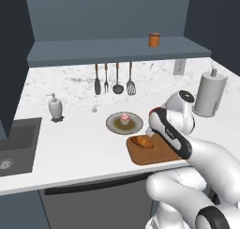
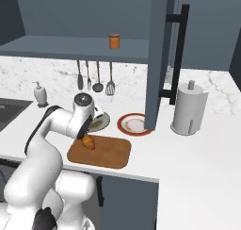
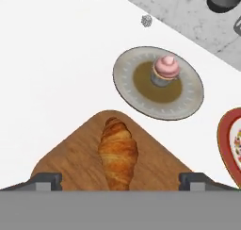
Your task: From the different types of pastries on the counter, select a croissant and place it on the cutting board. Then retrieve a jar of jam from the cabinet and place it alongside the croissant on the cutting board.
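You have the gripper (image 3: pixel 120 182) spread wide just above the small golden-brown croissant (image 3: pixel 117 152), which lies free on the brown wooden cutting board (image 3: pixel 70 156) near the front edge of the white speckled worktop (image 1: pixel 84 143). The pink-frosted cupcake (image 3: pixel 165 70) sits on a grey round plate (image 3: pixel 127 78) behind the board. The small orange jar (image 1: pixel 154 39) stands on the dark cabinet's shelf ledge (image 1: pixel 84 52).

The white speckled bench (image 1: pixel 70 143) carries a wooden cutting board (image 1: pixel 157 154) near its front edge, a grey plate (image 1: pixel 117 125) just beside the board at 11 o'clock, a soap dispenser (image 1: pixel 55 108) toward 9 o'clock, and a paper-towel roll (image 1: pixel 210 93) toward 2 o'clock.
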Available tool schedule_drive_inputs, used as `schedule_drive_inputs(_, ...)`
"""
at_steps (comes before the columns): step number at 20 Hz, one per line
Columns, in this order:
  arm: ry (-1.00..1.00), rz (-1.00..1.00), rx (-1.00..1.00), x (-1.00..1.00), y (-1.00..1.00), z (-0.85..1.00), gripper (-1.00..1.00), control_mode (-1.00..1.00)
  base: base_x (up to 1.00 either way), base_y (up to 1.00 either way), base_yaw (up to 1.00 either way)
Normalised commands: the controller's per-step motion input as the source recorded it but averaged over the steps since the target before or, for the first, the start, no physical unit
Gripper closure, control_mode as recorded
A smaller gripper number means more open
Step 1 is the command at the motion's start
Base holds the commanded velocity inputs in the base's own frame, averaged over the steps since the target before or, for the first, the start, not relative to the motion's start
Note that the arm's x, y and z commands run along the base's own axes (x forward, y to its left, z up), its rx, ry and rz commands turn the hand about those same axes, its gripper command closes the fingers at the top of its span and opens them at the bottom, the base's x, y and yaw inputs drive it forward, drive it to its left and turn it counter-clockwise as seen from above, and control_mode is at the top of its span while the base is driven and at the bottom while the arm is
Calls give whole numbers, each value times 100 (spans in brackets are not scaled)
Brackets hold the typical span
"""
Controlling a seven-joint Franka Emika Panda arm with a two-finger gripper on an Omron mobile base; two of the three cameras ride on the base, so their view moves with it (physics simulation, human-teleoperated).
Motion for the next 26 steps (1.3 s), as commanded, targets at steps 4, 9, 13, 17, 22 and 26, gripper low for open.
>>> schedule_drive_inputs(4,-18,0,0,-35,-19,92,-100,-100,0,0,0)
schedule_drive_inputs(9,-18,0,2,-40,-20,77,-100,-100,0,0,0)
schedule_drive_inputs(13,-15,0,3,-43,-13,81,-100,-100,0,0,0)
schedule_drive_inputs(17,-14,0,2,-34,-2,87,-100,-100,0,0,0)
schedule_drive_inputs(22,-14,0,2,-40,0,82,-100,-100,0,0,0)
schedule_drive_inputs(26,-13,0,2,-51,0,73,-100,-100,0,0,0)
